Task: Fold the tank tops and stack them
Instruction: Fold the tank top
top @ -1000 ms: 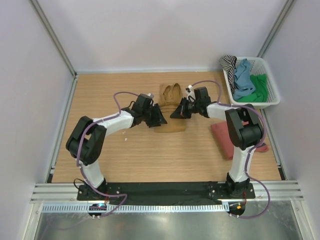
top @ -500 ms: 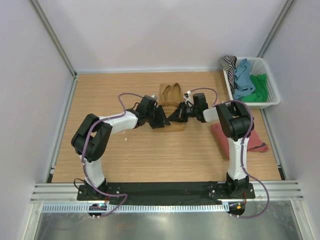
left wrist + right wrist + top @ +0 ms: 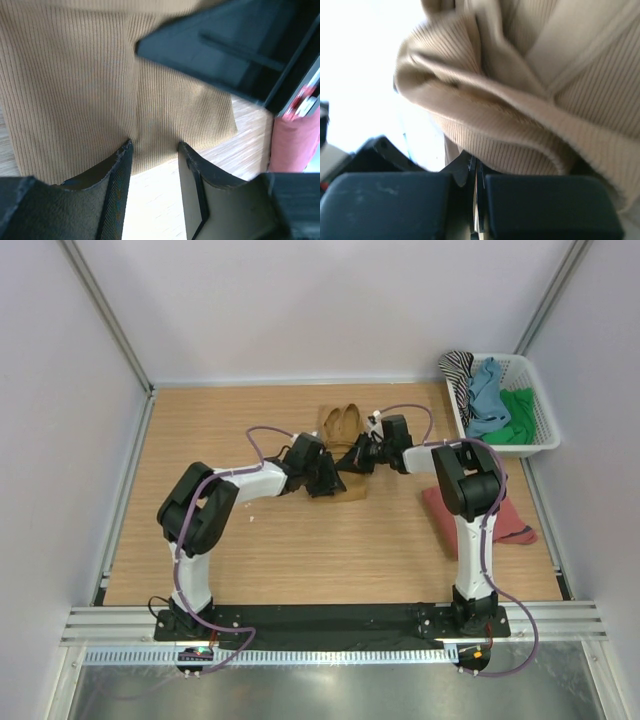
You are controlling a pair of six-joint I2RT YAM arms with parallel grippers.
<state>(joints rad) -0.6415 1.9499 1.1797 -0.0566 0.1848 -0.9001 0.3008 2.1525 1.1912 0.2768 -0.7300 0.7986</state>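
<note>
The ochre-brown tank top (image 3: 340, 424) lies at the table's far middle, straps pointing away from me. My right gripper (image 3: 352, 457) is shut on a bunched fold of it (image 3: 520, 130), thin cloth pinched between the jaws (image 3: 477, 162). My left gripper (image 3: 330, 480) sits at the top's near hem. In the left wrist view its jaws (image 3: 154, 146) stand apart, tips on the ribbed cloth (image 3: 75, 90), bare table between them. The rust-red tank top (image 3: 438, 508) lies flat to the right, partly under my right arm, and shows in the left wrist view (image 3: 295, 145).
A white basket (image 3: 548, 410) at the far right corner holds a striped top (image 3: 458, 368), a blue top (image 3: 487, 390) and a green top (image 3: 515, 415). White walls close the table on three sides.
My left gripper has slid right along the ochre top's near hem. My right arm has swung inward, and its gripper has moved slightly away from me with the cloth.
</note>
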